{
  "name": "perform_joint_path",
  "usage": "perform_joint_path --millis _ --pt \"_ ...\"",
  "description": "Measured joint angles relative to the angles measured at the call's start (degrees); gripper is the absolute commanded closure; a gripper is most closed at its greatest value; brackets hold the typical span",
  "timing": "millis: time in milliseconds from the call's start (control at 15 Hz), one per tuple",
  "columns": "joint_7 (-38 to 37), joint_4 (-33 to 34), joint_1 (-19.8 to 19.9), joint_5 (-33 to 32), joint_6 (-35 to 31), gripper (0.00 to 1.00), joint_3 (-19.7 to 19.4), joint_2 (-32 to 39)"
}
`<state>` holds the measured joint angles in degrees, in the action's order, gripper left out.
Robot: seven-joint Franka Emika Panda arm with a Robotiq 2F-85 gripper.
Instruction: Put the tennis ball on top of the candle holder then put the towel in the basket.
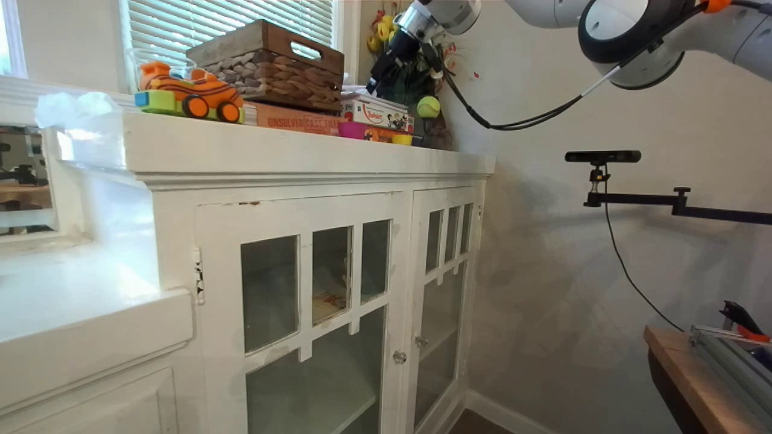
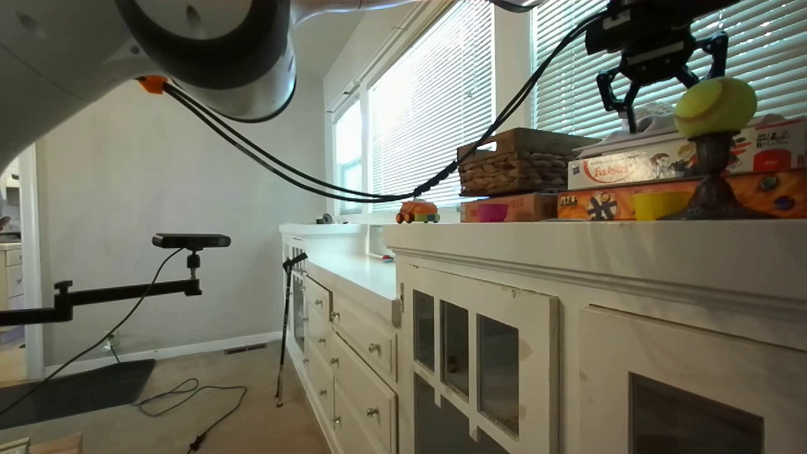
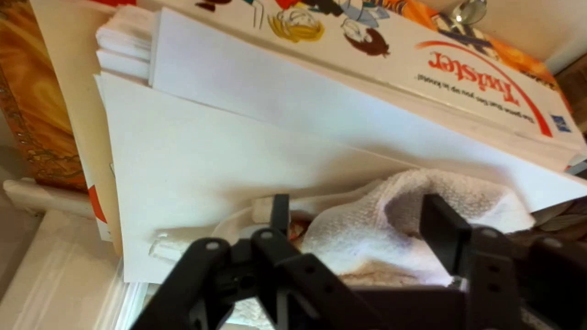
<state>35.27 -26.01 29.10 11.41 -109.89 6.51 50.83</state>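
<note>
The yellow-green tennis ball (image 1: 429, 107) (image 2: 715, 107) rests on top of the dark candle holder (image 2: 711, 180) near the front edge of the cabinet top. The whitish towel (image 3: 353, 229) lies crumpled on white boxes; part of it shows in an exterior view (image 2: 656, 115). My gripper (image 3: 360, 215) is open, pointing down, with its fingers apart over the towel and part of the towel between them. It also shows in both exterior views (image 1: 404, 75) (image 2: 673, 101), behind the ball. The brown woven basket (image 1: 295, 75) (image 2: 520, 161) stands beside the boxes. Its inside is hidden.
A Twister box (image 1: 375, 114) (image 3: 458, 87) lies in the stack under the towel. An orange toy truck (image 1: 187, 93) (image 2: 417, 211) stands past the basket. Yellow flowers (image 1: 381, 33) are behind the gripper. A pink cup (image 2: 492, 212) and yellow cup (image 2: 659, 205) sit at the front edge.
</note>
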Motion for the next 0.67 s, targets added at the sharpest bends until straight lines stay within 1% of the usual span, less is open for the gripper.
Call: perform_joint_path --millis 400,467,667 --pt "0.00 0.03 -0.05 0.00 -2.08 0.98 0.54 0.09" --pt "0.00 0.03 -0.05 0.00 -2.29 1.00 0.63 0.09" --pt "0.00 0.04 -0.05 0.00 -2.57 1.00 0.80 0.09"
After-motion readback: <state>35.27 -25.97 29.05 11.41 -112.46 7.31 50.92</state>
